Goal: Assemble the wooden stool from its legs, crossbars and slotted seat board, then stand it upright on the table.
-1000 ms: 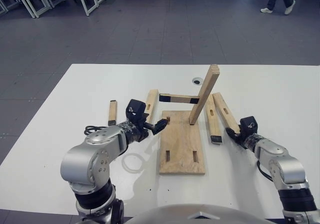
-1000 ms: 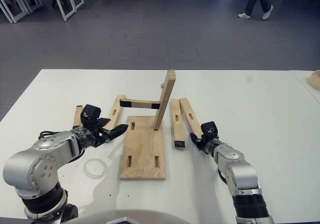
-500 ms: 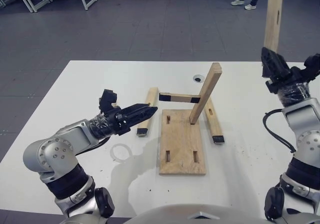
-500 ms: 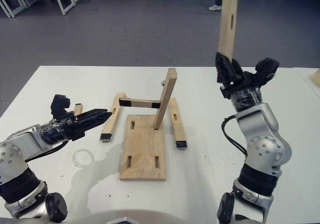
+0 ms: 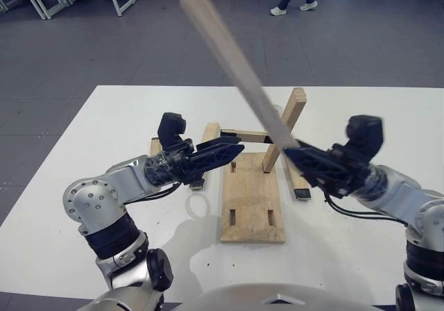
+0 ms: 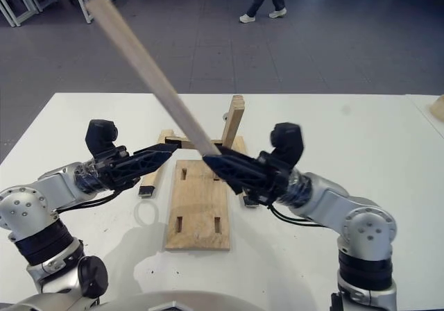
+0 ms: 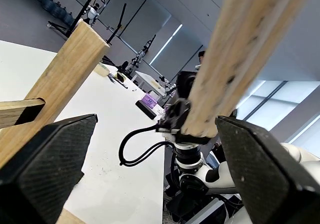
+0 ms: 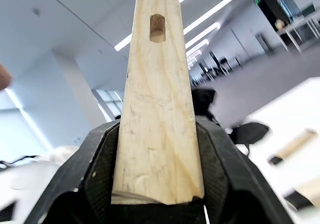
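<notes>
The slotted seat board (image 5: 253, 203) lies flat on the white table. One leg (image 5: 286, 125) stands tilted in its far right slot, with a black-tipped crossbar (image 5: 244, 136) joined to it. My right gripper (image 5: 295, 157) is shut on another long leg (image 5: 236, 61) (image 8: 159, 109), which slants up and to the left above the board. My left gripper (image 5: 236, 151) is open and empty, just left of the board's far corner; its fingers (image 7: 45, 169) are spread wide. A third leg (image 5: 300, 182) lies to the right of the board, and a fourth (image 5: 209, 132) lies to the left, partly behind my left gripper.
A short crossbar (image 5: 155, 145) lies on the table behind my left wrist. The left arm's cable (image 5: 166, 189) trails over the table (image 5: 104, 116). There is free tabletop to the far right and at the front. A tan object (image 6: 437, 110) sits at the far right edge.
My right gripper swung its leg from upright at the far right down to a slant over the board. My left gripper moved right, closer to the board.
</notes>
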### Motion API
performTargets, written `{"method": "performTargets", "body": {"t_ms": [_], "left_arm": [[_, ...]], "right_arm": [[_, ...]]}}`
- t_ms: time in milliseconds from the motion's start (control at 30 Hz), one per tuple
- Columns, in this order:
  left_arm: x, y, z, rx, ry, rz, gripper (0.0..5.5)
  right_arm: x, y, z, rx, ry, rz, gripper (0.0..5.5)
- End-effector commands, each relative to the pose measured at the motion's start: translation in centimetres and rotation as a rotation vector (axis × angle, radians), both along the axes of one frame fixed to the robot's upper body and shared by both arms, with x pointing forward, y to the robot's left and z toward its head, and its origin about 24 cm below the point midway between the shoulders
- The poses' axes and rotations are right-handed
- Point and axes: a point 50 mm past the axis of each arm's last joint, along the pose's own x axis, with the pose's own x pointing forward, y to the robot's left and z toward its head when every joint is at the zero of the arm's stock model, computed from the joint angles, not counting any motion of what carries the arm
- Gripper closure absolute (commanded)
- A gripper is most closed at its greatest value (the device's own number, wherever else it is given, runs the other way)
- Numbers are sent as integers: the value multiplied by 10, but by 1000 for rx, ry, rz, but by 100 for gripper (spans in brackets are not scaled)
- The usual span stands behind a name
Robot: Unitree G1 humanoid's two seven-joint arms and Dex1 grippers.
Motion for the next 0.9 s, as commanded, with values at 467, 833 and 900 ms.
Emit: {"method": "performTargets", "body": {"t_ms": [467, 833, 900], "left_arm": [[5, -9, 5, -63, 45, -89, 224], [10, -7, 6, -94, 78, -35, 322], [10, -6, 4, -100, 87, -24, 329]], "right_arm": [[2, 17, -28, -176, -53, 168, 346], [9, 13, -31, -231, -32, 132, 292], [9, 10, -29, -236, -38, 130, 256]]}}
